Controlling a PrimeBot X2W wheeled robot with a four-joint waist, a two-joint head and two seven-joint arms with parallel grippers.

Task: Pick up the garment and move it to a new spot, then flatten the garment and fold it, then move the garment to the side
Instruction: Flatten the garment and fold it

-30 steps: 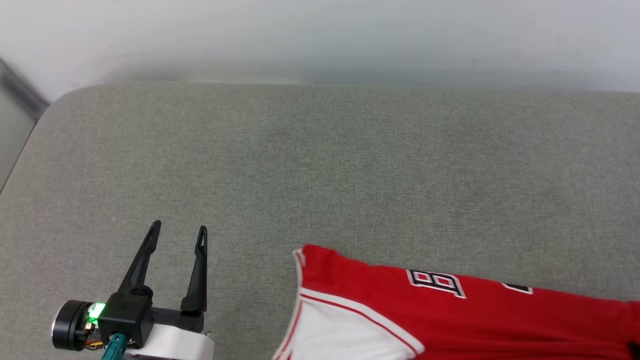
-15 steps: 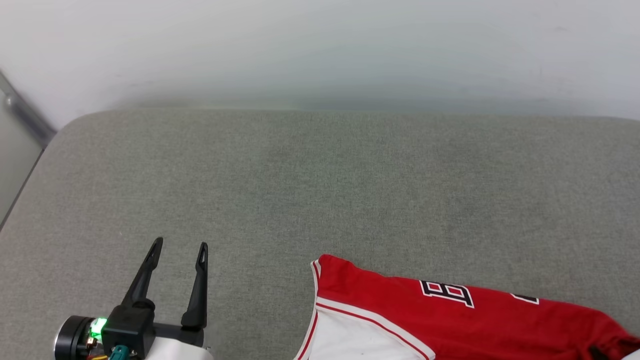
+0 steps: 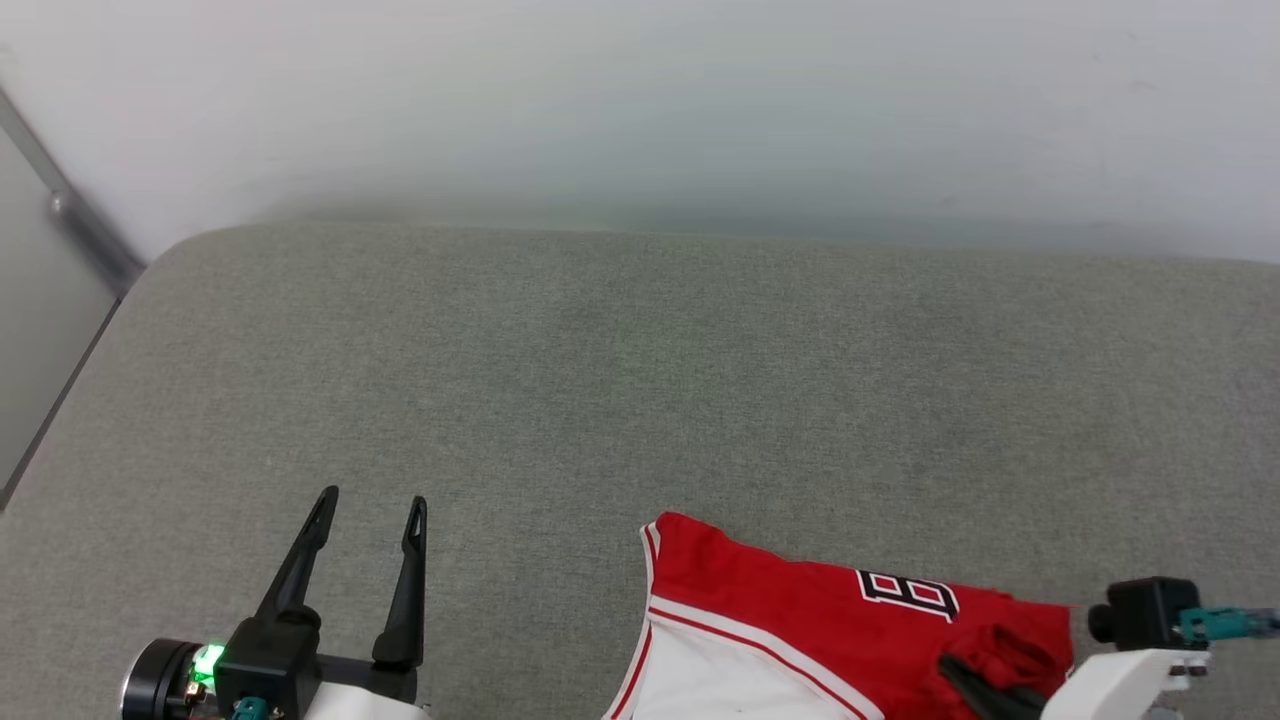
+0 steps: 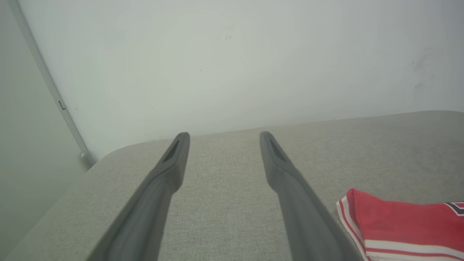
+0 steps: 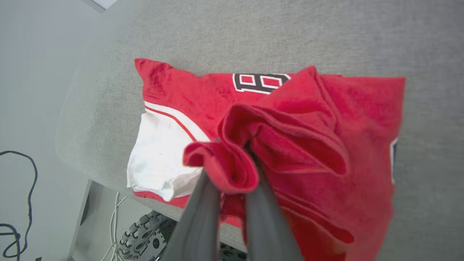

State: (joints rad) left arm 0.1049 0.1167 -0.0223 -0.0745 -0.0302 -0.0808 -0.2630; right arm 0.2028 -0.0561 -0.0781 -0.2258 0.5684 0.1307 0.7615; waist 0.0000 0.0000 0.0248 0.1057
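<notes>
The garment (image 3: 800,620) is a red jersey with a white sleeve and black lettering, lying at the near edge of the grey cushion. My right gripper (image 3: 965,672) is shut on a bunched fold of its red cloth, lifted a little above the rest. In the right wrist view the fingertips of the right gripper (image 5: 233,174) are buried in that fold, and the garment (image 5: 326,119) spreads out beyond them. My left gripper (image 3: 372,500) stands open over bare cushion, well left of the garment. The left gripper (image 4: 224,136) holds nothing in its wrist view, with the garment (image 4: 398,221) at the lower right.
The grey cushion (image 3: 700,380) runs back to a white wall (image 3: 640,100) and has a rounded far-left corner. Below its near edge the right wrist view shows floor, cables (image 5: 14,203) and the robot's wheeled base (image 5: 141,235).
The head camera has shifted. My right gripper has come into the head view holding the garment's right part, now bunched and drawn leftward. The left gripper stays open and still.
</notes>
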